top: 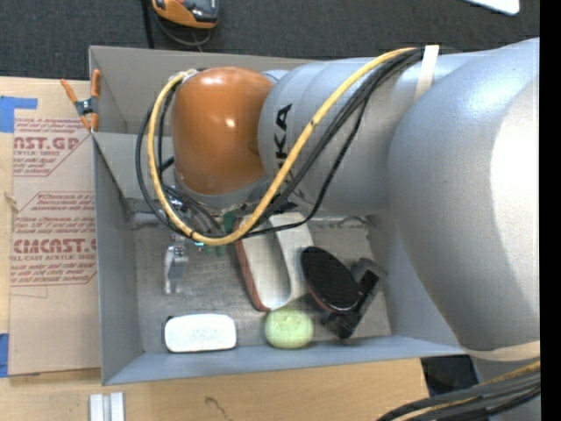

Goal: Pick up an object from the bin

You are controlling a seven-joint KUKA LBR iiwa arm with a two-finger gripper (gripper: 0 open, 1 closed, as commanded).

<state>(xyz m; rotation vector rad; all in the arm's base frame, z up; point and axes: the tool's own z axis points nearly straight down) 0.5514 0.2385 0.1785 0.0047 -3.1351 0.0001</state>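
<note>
A: Status on the pick?
B: Arm (421,147) is in from the right, with the orange wrist cover (219,130) low over the grey metal bin (118,305). I see nothing lifted.
A: Gripper?
B: A metal end of the gripper (175,268) pokes out below the cover, over bare floor left of the bin's middle. Can't tell if it's open or closed, since the cover and the yellow and black cables (162,191) block it. No object visible in it.
A: Nearest candidates?
B: Flat white oval bar (201,332), toward the near wall, not touching the gripper. Long white piece with a brown rim (267,279) sits to the gripper's right, its far end under the wrist.
A: Rest?
B: Pale green ball (288,329) at the foot of the long piece. Black oval brush with a handle (333,283) further right.
A: Why all along the near side?
B: My guess is they're loose and lie where they settled. The bar is low and wide, so probably awkward to pinch. The ball looks easier.
</note>
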